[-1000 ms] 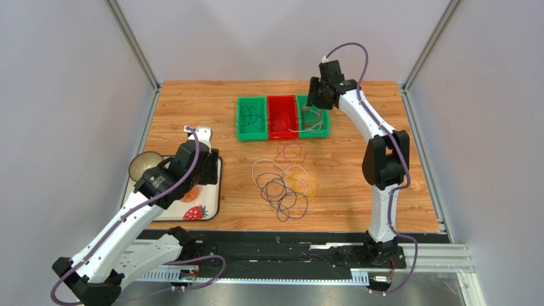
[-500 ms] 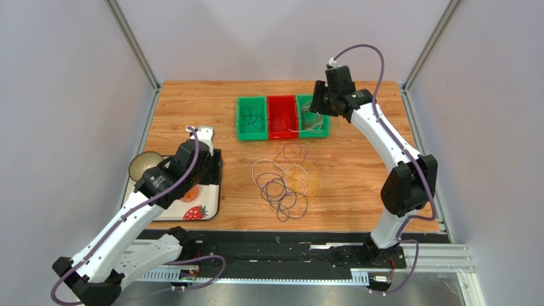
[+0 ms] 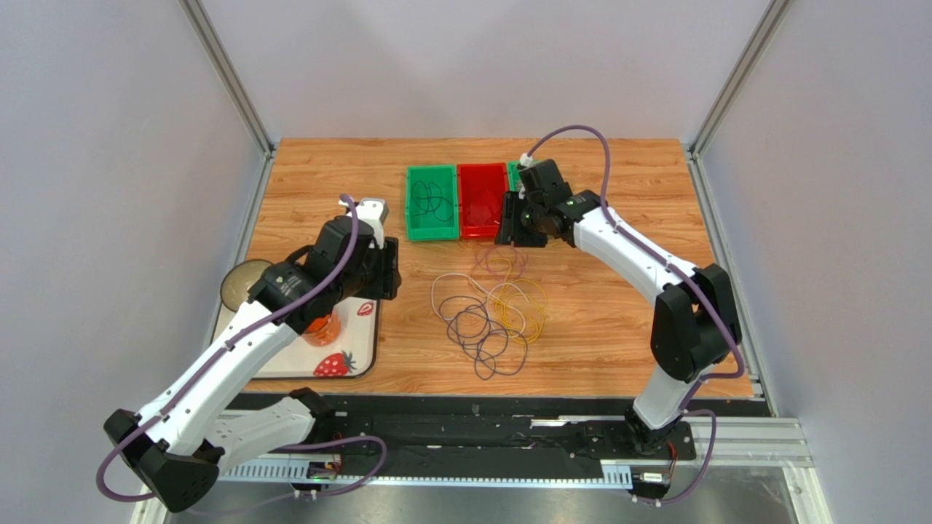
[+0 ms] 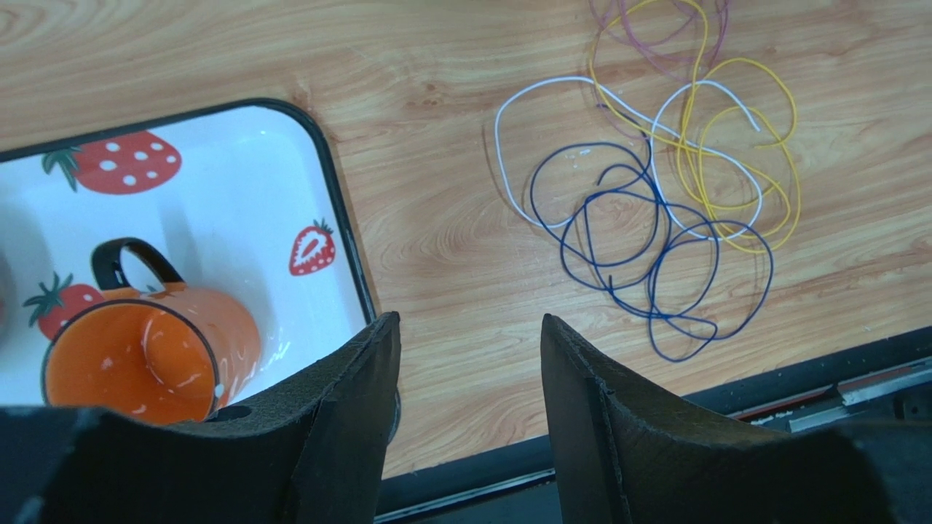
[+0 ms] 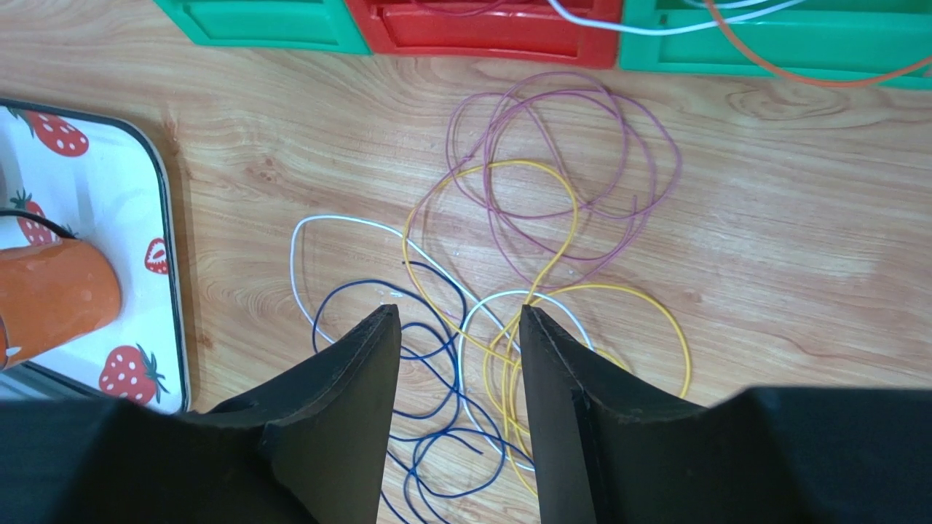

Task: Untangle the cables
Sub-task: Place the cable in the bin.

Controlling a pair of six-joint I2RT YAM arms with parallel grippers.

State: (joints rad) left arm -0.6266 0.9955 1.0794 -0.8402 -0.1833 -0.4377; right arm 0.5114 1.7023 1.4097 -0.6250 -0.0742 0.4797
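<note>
Nearest the arm bases: strawberry-print tray [image 4: 219, 197] holding an orange mug [image 4: 153, 355], apparently off-task. Left gripper [image 4: 468, 333]: jaws apart, empty, hovering at the tray's edge.
Mid-table: the cables [image 3: 489, 311], overlapping loops of blue-purple, yellow, white and mauve, flat on the wood. Right gripper [image 5: 457, 317]: jaws apart, empty, poised above them, likely to pick a strand.
Far row: left green bin [image 3: 431, 234], dark loops; red bin [image 5: 481, 33], contents unclear; right green bin [image 5: 678, 44], white and orange strands, seemingly sorted off.
</note>
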